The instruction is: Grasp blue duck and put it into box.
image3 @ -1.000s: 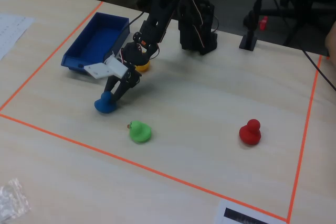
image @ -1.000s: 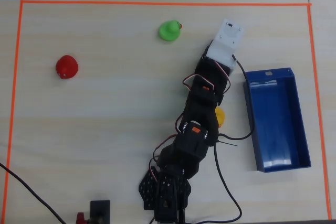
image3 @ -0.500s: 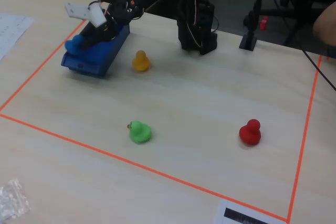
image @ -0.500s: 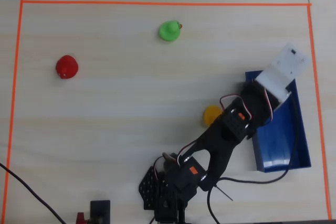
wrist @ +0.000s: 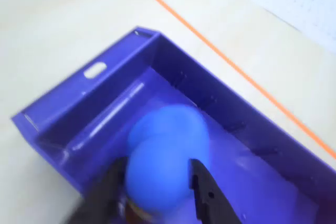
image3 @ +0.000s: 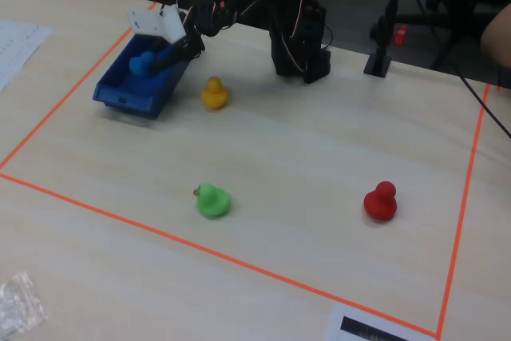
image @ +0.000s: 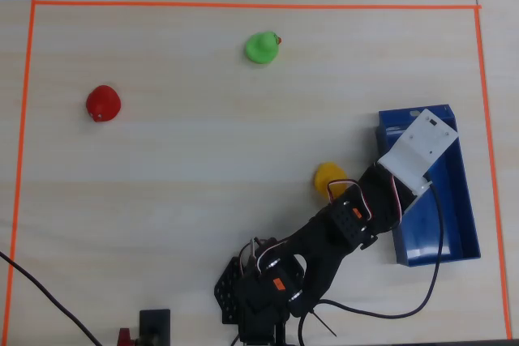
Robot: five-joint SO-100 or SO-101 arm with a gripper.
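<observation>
Blue duck [wrist: 163,166] is held betw. the claw [wrist: 157,182] fingers, closed on its sides, over the box [wrist: 84,108] interior, at 3 o'clock of desk [image: 178,184] in overhead view.

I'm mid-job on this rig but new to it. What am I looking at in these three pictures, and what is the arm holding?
It is one small robot arm with a two-finger gripper. One picture looks straight down, one rides on the wrist, one stands across the table. The wrist view shows the gripper shut on the blue duck, held over the inside of the box, a long dark-blue tray. Loose on the table, inside an orange tape border, lie a yellow duck beside the box, a green duck and a red duck.
</observation>
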